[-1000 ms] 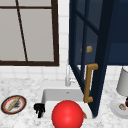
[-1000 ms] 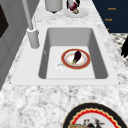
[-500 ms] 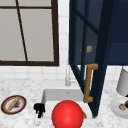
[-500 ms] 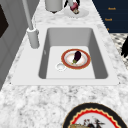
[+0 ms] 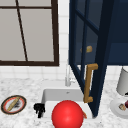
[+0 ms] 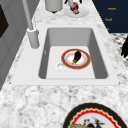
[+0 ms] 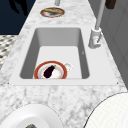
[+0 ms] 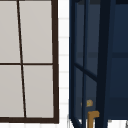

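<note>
Left hand (image 5: 39, 109) is seen hovering at the sink's (image 5: 62, 96) front-left corner, fingers apart and relaxed, nothing held. A patterned plate (image 5: 13, 104) lies on the bench at its 9 o'clock, and a red ball (image 5: 67, 114) at its 3 o'clock. Right hand (image 6: 68, 2) is placed above the white plate (image 6: 83, 13). The step is judged as approach: a reach is called for before any grasp.

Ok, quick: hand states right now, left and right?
Left hand: open, fingers hanging loose, holding nothing, at the sink front edge.
Right hand: cannot be told; it is above the white plate.

Red-rimmed plate (image 6: 75, 59), dark purple eggplant (image 6: 77, 55), navy cabinet door (image 5: 87, 55), speckled grey countertop (image 6: 37, 100)
</note>
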